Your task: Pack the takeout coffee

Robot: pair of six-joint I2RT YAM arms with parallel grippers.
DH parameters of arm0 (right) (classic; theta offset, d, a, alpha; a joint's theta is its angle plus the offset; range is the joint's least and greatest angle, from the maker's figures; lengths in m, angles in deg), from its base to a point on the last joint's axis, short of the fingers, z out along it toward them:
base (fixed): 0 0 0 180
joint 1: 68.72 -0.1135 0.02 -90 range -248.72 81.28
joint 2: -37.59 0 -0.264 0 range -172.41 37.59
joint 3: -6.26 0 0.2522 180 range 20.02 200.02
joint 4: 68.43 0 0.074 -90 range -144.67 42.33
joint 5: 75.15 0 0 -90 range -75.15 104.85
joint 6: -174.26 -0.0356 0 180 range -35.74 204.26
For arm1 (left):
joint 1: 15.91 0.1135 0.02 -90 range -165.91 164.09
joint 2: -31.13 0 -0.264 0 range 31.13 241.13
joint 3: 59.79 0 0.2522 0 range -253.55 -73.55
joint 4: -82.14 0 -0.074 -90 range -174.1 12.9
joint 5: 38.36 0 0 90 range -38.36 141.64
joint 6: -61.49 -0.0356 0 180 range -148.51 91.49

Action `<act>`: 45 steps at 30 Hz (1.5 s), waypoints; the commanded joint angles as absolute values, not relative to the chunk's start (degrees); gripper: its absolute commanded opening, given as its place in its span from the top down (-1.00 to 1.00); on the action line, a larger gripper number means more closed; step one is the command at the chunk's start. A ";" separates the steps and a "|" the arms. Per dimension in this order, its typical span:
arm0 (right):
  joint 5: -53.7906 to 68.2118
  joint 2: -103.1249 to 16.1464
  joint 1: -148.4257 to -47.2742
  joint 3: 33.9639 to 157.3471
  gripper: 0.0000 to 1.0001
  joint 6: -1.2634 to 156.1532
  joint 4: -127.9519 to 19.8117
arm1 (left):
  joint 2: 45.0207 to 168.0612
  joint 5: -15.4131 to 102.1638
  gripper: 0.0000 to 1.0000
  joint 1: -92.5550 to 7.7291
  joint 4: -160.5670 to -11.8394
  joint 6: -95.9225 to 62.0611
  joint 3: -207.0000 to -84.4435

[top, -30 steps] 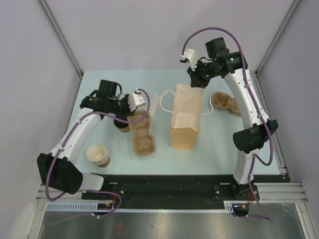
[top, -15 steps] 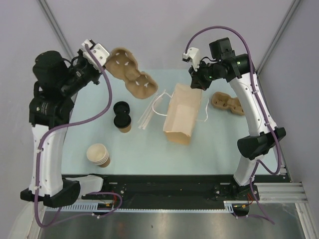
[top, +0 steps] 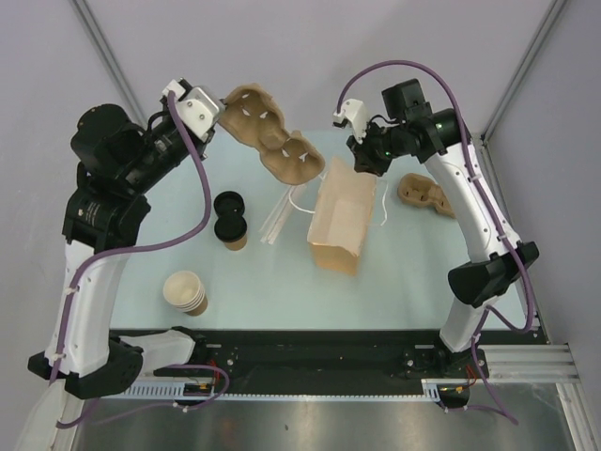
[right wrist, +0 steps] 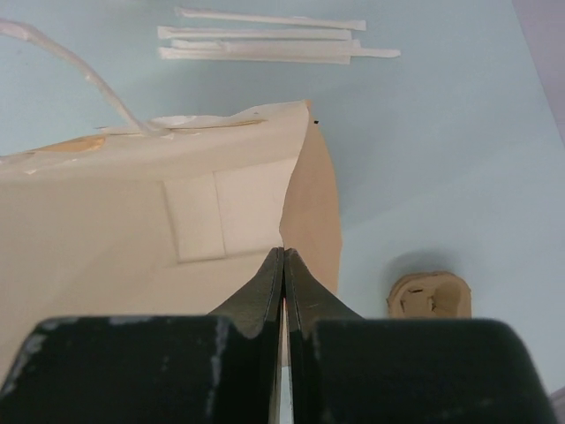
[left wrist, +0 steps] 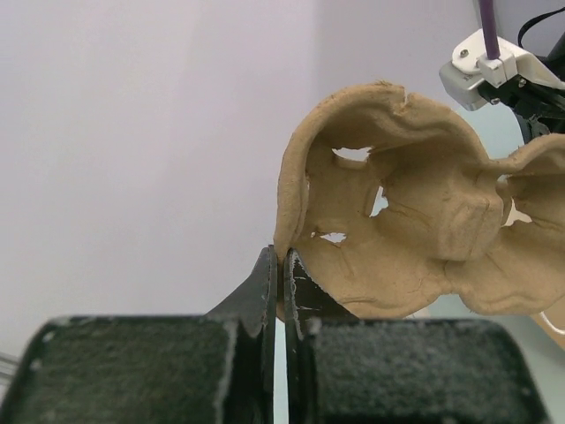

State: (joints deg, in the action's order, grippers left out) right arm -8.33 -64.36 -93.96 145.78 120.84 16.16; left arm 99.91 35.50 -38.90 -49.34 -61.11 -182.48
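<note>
The takeout coffee point(top: 231, 232), a tan paper cup with a black lid, stands on the table left of the middle, apart from both grippers. My left gripper point(top: 218, 105) is shut on the rim of a brown pulp cup carrier point(top: 270, 141) and holds it high in the air at the back left; the wrist view shows its jaws point(left wrist: 282, 258) pinching the carrier's edge point(left wrist: 415, 238). My right gripper point(top: 362, 162) is shut on the top edge of a kraft paper bag point(top: 342, 218), which leans over the table; the same grip point(right wrist: 283, 253) on the bag point(right wrist: 150, 221) shows in the right wrist view.
A loose black lid point(top: 228, 203) lies just behind the coffee. A stack of lidless paper cups point(top: 185, 291) stands at the front left. Wrapped straws point(top: 276, 217) lie between the coffee and the bag, and show in the right wrist view point(right wrist: 265, 44). A second pulp carrier point(top: 427, 194) lies at the right.
My left arm lifted the carrier off the table up to the back left, then swung it a little right towards the bag. My right gripper shifted slightly with the bag's edge.
</note>
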 commanded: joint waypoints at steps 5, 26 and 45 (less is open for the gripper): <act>-6.86 -69.80 -91.58 149.04 0.49 124.16 14.68 | 98.64 36.96 1.00 -39.29 -53.34 -58.57 -179.11; -8.87 -76.93 -85.60 155.20 0.07 127.68 19.42 | 99.25 35.99 1.00 -39.29 -54.66 -58.66 -176.21; -5.46 -68.59 -95.17 153.18 1.00 124.25 16.18 | 96.09 48.46 1.00 -60.38 -59.06 -69.81 -172.07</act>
